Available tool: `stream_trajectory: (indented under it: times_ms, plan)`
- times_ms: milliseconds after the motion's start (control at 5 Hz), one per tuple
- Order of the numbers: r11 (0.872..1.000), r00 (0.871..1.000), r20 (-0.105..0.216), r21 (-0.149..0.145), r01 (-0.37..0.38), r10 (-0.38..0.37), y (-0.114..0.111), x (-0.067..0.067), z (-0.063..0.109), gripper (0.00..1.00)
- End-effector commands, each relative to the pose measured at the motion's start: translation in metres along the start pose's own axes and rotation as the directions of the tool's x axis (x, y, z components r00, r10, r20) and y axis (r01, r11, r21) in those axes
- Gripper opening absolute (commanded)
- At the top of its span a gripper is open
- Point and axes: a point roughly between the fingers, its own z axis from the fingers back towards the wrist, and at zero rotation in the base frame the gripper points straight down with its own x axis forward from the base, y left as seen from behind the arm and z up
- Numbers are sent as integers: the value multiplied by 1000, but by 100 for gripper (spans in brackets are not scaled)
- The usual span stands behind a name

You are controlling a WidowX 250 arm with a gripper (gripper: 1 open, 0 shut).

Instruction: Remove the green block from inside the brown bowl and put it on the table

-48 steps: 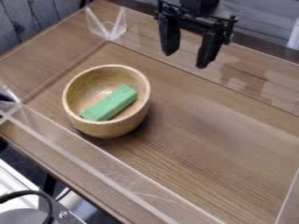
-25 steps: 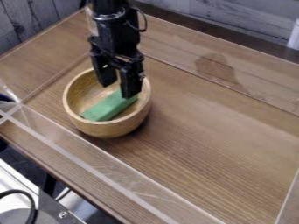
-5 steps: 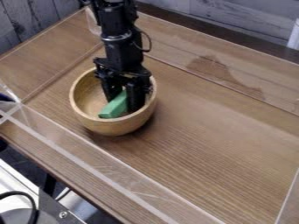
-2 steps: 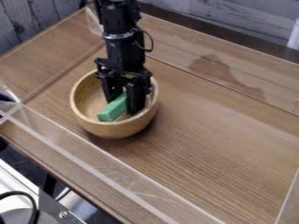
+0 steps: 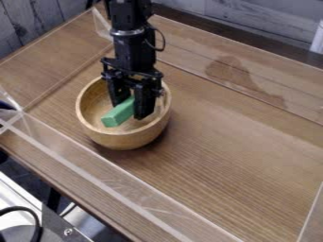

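The brown bowl (image 5: 111, 135) sits on the table (image 5: 228, 165) at the left of the camera view. My gripper (image 5: 132, 106) points down into it from above. Its two black fingers (image 5: 149, 98) stand on either side of the green block (image 5: 119, 114) and are closed against it. The block stands tilted inside the bowl, its lower end near the bowl's floor and its upper part hidden between the fingers.
Clear plastic walls (image 5: 76, 161) edge the tabletop along the front and left, with a folded plastic corner (image 5: 116, 24) at the back. A dark wet-looking stain (image 5: 229, 68) marks the wood to the right of the arm.
The gripper has stayed in the bowl and risen slightly. The green block between its fingers has shifted a little up and to the left. The jaws keep the same width.
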Motion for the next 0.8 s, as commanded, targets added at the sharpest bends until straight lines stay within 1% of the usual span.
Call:
stream_trajectory:
  times_ms: [0,200,400,600]
  plan:
    - [999,1000,32,40,-1,-1,1,10,20,0]
    - [999,998,61,36,-4,2,-15,18,32,0]
    - [1000,996,88,27,12,-15,-54,36,41,0]
    - [998,996,87,48,31,-35,-94,47,26,0]
